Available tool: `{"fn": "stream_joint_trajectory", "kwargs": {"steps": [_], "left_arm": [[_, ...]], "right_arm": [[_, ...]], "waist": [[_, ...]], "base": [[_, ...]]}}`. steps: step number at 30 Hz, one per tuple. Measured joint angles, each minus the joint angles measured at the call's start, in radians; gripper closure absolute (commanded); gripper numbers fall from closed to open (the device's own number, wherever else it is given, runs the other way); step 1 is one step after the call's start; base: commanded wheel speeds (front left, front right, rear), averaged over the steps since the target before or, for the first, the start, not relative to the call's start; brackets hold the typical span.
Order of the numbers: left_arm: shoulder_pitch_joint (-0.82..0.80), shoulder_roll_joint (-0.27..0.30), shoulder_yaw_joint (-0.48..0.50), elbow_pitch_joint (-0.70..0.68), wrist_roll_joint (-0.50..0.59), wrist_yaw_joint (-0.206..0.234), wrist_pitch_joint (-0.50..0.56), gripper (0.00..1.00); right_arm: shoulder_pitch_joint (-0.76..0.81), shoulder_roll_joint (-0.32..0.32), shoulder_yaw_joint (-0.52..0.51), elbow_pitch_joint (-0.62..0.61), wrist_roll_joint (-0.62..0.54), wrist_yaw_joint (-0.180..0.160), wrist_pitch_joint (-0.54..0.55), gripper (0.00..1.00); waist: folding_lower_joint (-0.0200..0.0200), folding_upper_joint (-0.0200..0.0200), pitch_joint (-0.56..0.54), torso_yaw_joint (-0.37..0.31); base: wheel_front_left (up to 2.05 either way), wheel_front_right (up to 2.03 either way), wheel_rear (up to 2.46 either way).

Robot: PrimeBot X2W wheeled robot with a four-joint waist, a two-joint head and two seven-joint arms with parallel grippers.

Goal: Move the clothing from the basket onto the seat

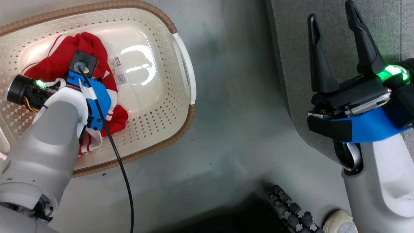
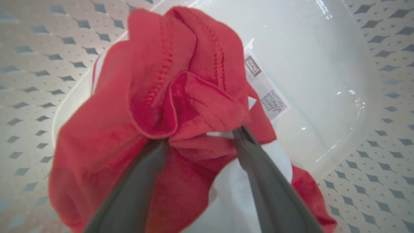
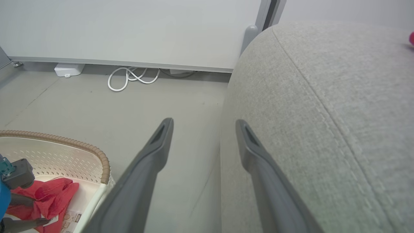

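One basket [image 1: 181, 51], red clothing [image 2: 106, 129] under open left tool [image 2: 197, 137]

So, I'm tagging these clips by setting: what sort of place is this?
Probably an indoor room set up for testing: a grey upholstered seat, a laundry basket on bare grey floor, and a plain white wall panel with loose cables below it.

counts: 1 basket [image 1: 181, 42], cream with brown rim. 1 heap of red clothing [image 1: 58, 61] in it; number of garments in the heap can't be told, it's bunched. 1 label sticker [image 2: 266, 87] on the basket bottom. 1 grey seat [image 3: 323, 113]. 2 grippers: left gripper [image 2: 200, 137], right gripper [image 1: 334, 27]. 1 white cable coil [image 3: 132, 77] by the wall.
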Motion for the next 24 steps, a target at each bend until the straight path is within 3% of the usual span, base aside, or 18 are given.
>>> {"fn": "stream_joint_trajectory", "kwargs": {"steps": [7,9,10,24], "left_arm": [[-0.012,0.018,-0.029,0.002,0.020,0.025,0.020,0.00],[-0.016,0.019,-0.040,0.002,0.029,0.035,0.026,0.76],[-0.016,0.019,-0.043,0.002,0.031,0.035,0.028,1.00],[-0.015,-0.010,-0.055,0.004,0.014,0.016,0.005,1.00]], "right_arm": [[-0.002,0.005,-0.004,-0.012,-0.007,0.000,-0.002,0.00],[-0.002,0.005,-0.007,-0.015,-0.008,0.000,-0.002,0.00],[-0.002,0.005,-0.007,-0.016,-0.010,0.000,-0.002,0.00],[0.000,0.004,-0.020,0.002,-0.016,0.000,-0.001,0.00]], "waist": [[-0.0001,0.0000,0.016,-0.005],[0.0000,0.0000,0.018,-0.005],[0.0000,0.0000,0.019,-0.004],[0.0000,0.0000,-0.025,0.011]], "base": [[0.00,0.00,0.00],[0.00,0.00,0.00],[0.00,0.00,0.00],[0.00,0.00,0.00]]}}
